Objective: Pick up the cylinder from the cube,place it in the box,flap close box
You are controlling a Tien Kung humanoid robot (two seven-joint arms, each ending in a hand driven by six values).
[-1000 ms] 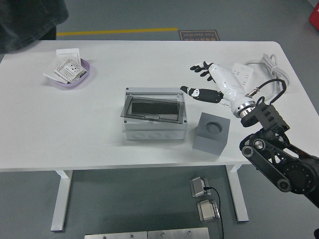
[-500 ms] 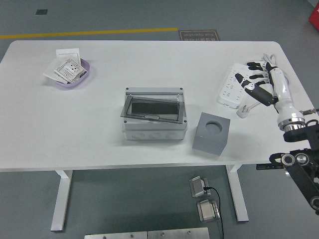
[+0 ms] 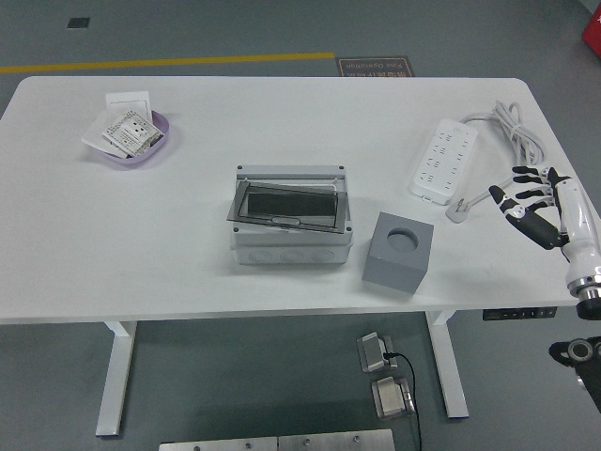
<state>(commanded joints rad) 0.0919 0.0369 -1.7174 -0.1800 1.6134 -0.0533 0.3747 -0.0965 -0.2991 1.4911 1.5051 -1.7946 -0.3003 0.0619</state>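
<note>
A grey box with a dark flap lid lying closed over it sits at the table's middle. A grey cube with a round empty hole on top stands to its right near the front edge. No cylinder shows. My right hand hangs over the table's right edge, fingers relaxed and spread, holding nothing, well right of the cube. My left arm is out of view.
A white power strip with its cable lies at the back right. A purple bowl with paper packets sits at the back left, a white card behind it. White table.
My right arm has drawn back from beside the box to the table's right edge, toward the front. The dark figure at the top left has left the view.
</note>
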